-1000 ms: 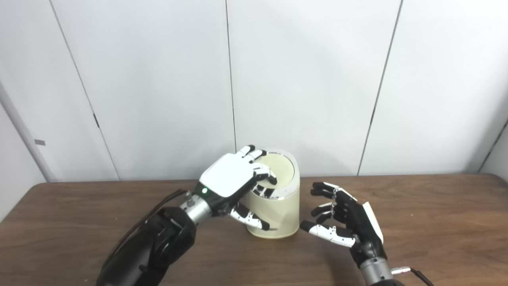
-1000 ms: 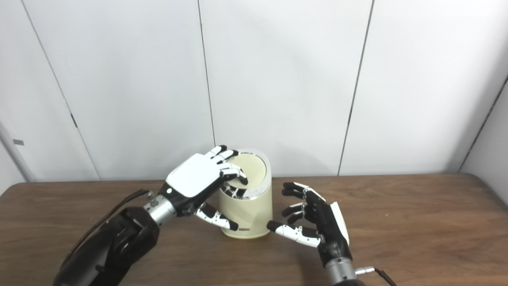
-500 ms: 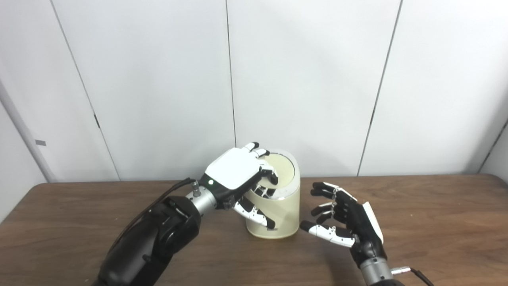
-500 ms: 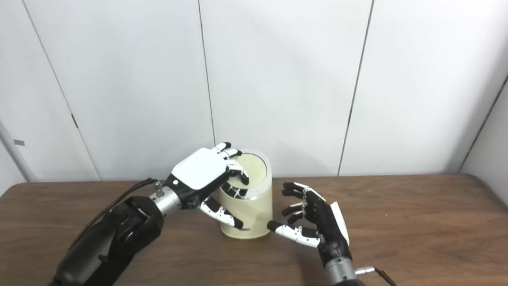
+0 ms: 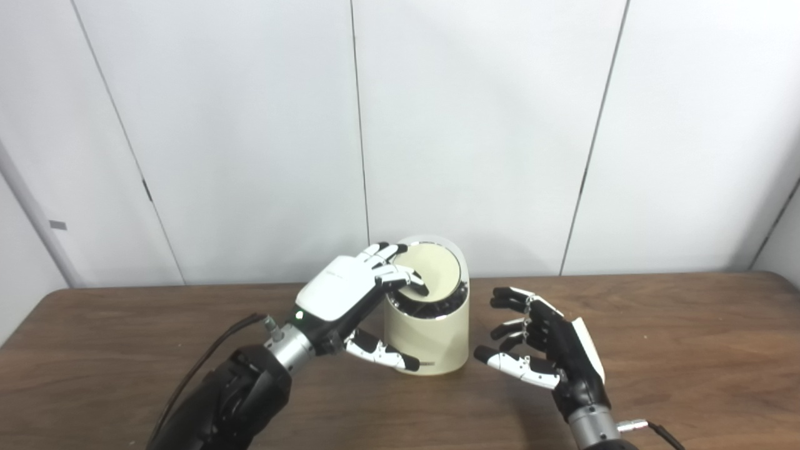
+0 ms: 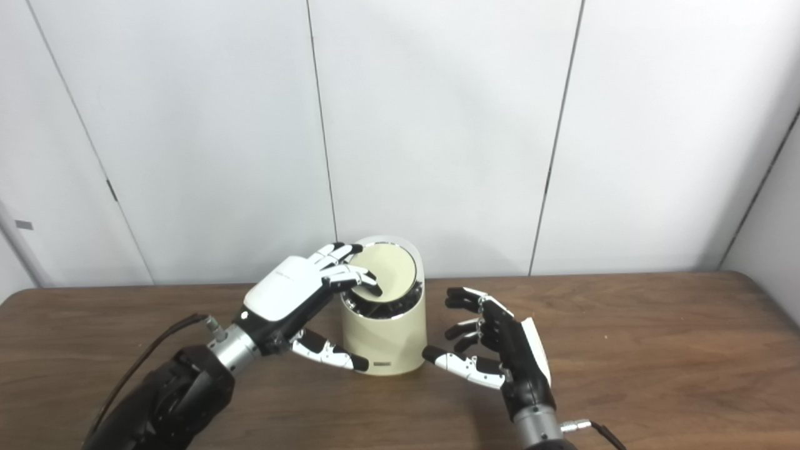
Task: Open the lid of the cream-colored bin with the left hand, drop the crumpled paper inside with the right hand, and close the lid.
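**A:** ok so what's the left hand (image 5: 350, 289) doing here?

**B:** It's reaching over the top of the cream-colored bin (image 5: 431, 334) from the left. Its fingers (image 5: 400, 275) are draped on the round lid (image 5: 431, 270), with the tips touching the lid's face and left edge. The thumb (image 5: 381, 353) sticks out low along the front-left side of the bin's body. I'd call it resting or pressing, not a real grasp; the fingers are only loosely curled and nothing is clamped between them.

**A:** and the lid?

**B:** Down, with the face angled toward the camera and a dark, shiny rim showing under its front edge, so the bin is closed. The bin stands upright on the brown wooden table (image 5: 687, 337), roughly mid-table near the white panelled wall (image 5: 487, 125).

**A:** right hand?

**B:** The right hand (image 6: 500, 350) is just beside the bin on its right, palm facing it, fingers spread and slightly curled, holding nothing. Its thumb tip is very close to the bin's base; can't tell if it touches.

**A:** anything hard to see?

**B:** The inside of the bin is hidden by the lid, so I can't make out any contents. There's a small dark label (image 6: 382, 364) low on the front, too tiny to read. Both forearms are cut off by the bottom edge.
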